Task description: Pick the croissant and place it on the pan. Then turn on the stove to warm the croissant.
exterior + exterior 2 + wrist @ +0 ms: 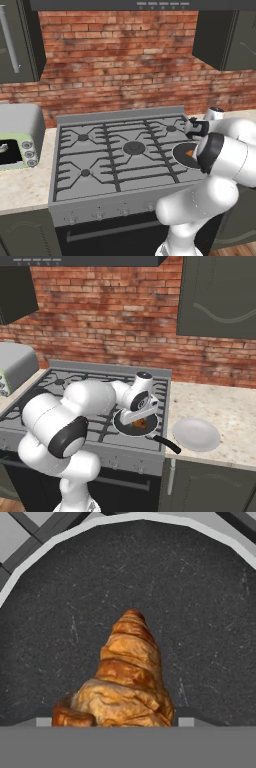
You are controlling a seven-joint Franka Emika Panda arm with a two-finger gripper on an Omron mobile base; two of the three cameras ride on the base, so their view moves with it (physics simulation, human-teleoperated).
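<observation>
The croissant (131,677) sits between the fingers (186,722), its long axis running straight away from the hand toward the far rim, right above the dark floor of the pan (60,612). The fingers look clamped on its broad end, though their tips barely show. In the right base view the gripper (139,417) hangs low over the pan on the stove (90,386), beside a plate (196,434) on the desk (225,406). I judge release comes next, then the front knobs.

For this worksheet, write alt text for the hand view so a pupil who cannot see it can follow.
A golden-brown croissant sits close to the camera, over the black pan, its pointed end aimed away. The pan's thin grey rim arcs across the top, with stove grates beyond.
</observation>
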